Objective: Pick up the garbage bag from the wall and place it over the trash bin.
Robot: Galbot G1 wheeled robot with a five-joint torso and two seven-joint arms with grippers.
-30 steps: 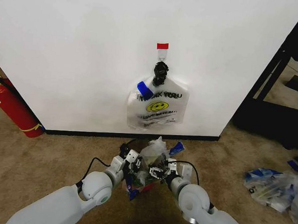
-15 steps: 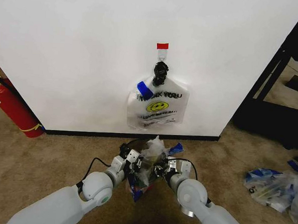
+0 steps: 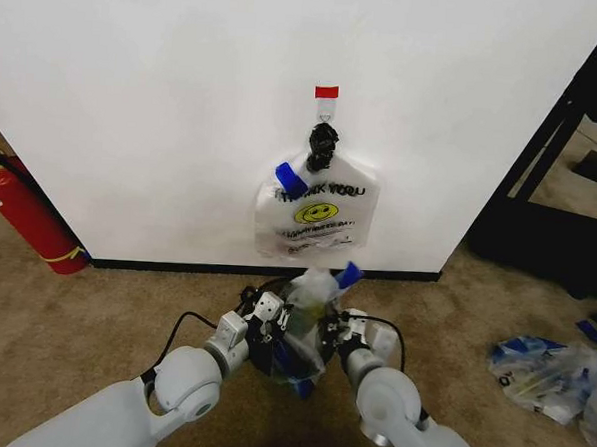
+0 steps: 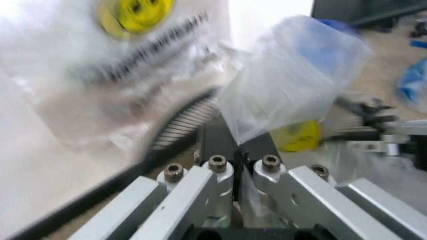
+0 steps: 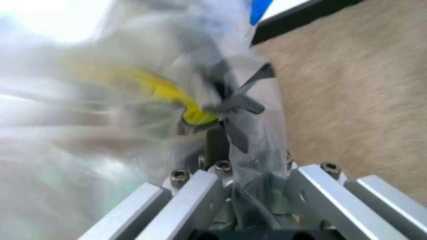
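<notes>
Holding the garbage bag (image 3: 309, 302) low in front of the wall (image 3: 144, 105), right over the trash bin (image 3: 264, 354). Spreading step, by the look of it: bag off the wall and being pulled open above the bin's mouth. Left gripper (image 3: 270, 317) on one side of the bag, right gripper (image 3: 341, 332) on the other side, bag stretched between them. In the left wrist view, left gripper (image 4: 237, 172) pinched shut with thin clear plastic caught between the jaws, and the puffed bag (image 4: 293, 75) rising just past them. In the right wrist view, right gripper (image 5: 243, 182) clamped on a fold of the bag (image 5: 247, 125) too, plastic bunched right at the jaws. Dark round rim of the bin just under and between both jaws, red base not clear to see. Next, most likely: pulling the two sides apart a bit more and bringing the bag's edge down around the rim, with care, since thin plastic slips and tears. Compared with a second ago: both grippers higher, the left one more so, bag lifted a little higher with a blue patch sticking up near the right jaws, and more of the black bin showing below. White smiley bag (image 3: 317, 214) on the hook in the same spot, untouched.
</notes>
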